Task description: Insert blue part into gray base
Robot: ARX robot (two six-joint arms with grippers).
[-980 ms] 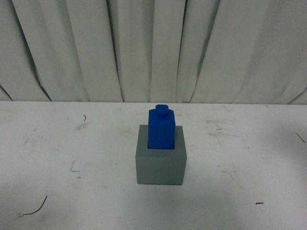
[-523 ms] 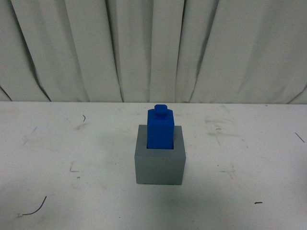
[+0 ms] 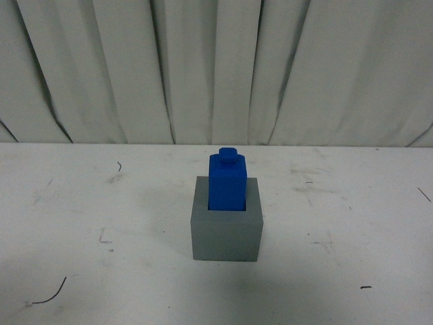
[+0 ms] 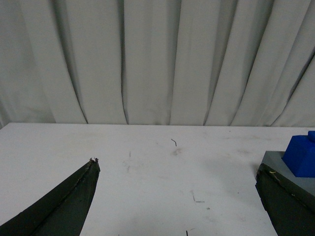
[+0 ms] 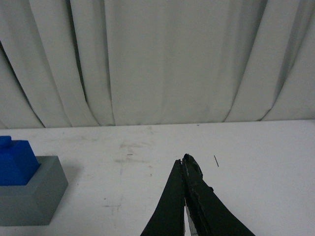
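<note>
And here is the blue part (image 3: 226, 181), standing upright in the square recess on top of the gray base (image 3: 226, 233), right in the middle of the white table (image 3: 81, 203) in the front view. The block is a bright, saturated blue, taller than it is wide, with a small square stud (image 3: 228, 156) capping it. Its lower end sits below the rim of the recess, and most of its height rises clear above the gray cube. A margin of gray rim shows on either side of it, so the block is plainly narrower than its seat. The base itself is matte gray, square-edged, resting flat on the scuffed tabletop with pale pleated curtains (image 3: 216, 68) behind.

Neither arm shows in the front view. From the left wrist, the left gripper (image 4: 177, 189) has its dark fingers spread wide with bare table between them; the base (image 4: 290, 172) and blue block (image 4: 301, 156) sit at the edge of that picture, near one finger, though whether the finger touches the cube is hard to judge from this angle. From the right wrist, the right gripper (image 5: 185, 162) has its fingers pressed together, holding nothing, well apart from the base (image 5: 29, 194) and block (image 5: 15, 162).
</note>
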